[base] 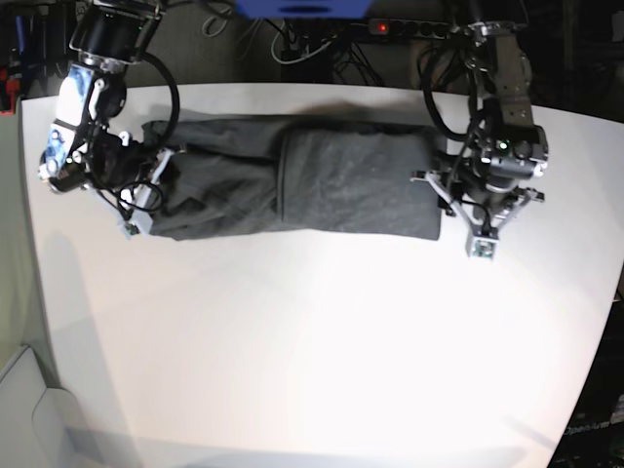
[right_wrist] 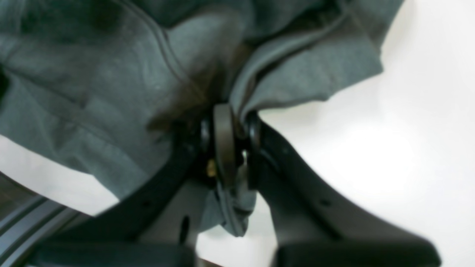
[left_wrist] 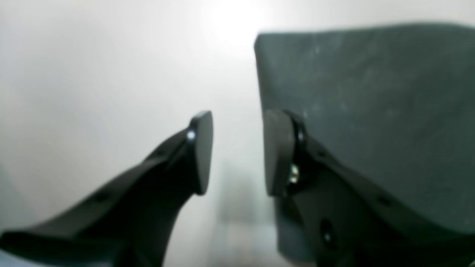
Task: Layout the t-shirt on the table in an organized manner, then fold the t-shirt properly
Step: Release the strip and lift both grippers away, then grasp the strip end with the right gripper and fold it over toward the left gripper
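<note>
at the t-shirt's (base: 322,180) crumpled end, the right hand (right_wrist: 232,148) is clenched on a bunched fold of soft charcoal cloth. the left hand (left_wrist: 237,152) is released beside its straight opposite edge, on the smooth white bench (base: 322,341).

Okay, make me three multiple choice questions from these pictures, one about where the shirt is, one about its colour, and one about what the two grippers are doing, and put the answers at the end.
1. Where does the t-shirt lie on the table?
A. Along the far side
B. At the near edge
C. Hanging off a corner

2. What colour is the t-shirt?
A. White
B. Dark grey
C. Red

3. What is the right gripper doing?
A. Open above bare table
B. Shut on t-shirt cloth
C. Holding a label only

Answers: 1 A, the base view shows it stretched between both arms near the far edge. 2 B, every view agrees. 3 B, cloth is pinched between its fingers, while the left gripper stands open.
</note>
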`<state>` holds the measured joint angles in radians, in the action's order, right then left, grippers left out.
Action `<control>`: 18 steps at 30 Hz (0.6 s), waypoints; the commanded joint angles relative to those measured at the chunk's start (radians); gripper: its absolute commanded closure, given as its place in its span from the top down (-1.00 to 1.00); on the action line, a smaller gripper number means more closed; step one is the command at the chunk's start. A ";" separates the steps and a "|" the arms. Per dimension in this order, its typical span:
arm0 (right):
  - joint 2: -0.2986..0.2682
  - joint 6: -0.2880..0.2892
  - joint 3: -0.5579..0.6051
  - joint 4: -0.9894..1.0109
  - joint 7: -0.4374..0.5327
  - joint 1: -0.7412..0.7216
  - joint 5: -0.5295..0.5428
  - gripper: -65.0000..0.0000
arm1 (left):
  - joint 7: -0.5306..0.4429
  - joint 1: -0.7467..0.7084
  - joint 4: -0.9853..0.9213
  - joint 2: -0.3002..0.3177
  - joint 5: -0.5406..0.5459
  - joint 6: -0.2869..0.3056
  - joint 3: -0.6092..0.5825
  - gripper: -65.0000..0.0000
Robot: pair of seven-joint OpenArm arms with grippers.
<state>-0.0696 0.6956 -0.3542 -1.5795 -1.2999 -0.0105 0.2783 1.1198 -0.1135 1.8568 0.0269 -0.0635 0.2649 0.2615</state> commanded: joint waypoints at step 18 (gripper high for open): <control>0.011 0.003 0.004 -0.200 -0.051 -0.021 0.068 -1.00 | -0.062 0.007 -0.230 0.017 -0.011 -0.009 0.023 -1.00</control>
<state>-0.0555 0.6991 -0.3527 -1.7588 -1.3685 -0.0109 0.3241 1.0565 -0.1131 1.6249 0.0456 -0.0959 0.2501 0.2863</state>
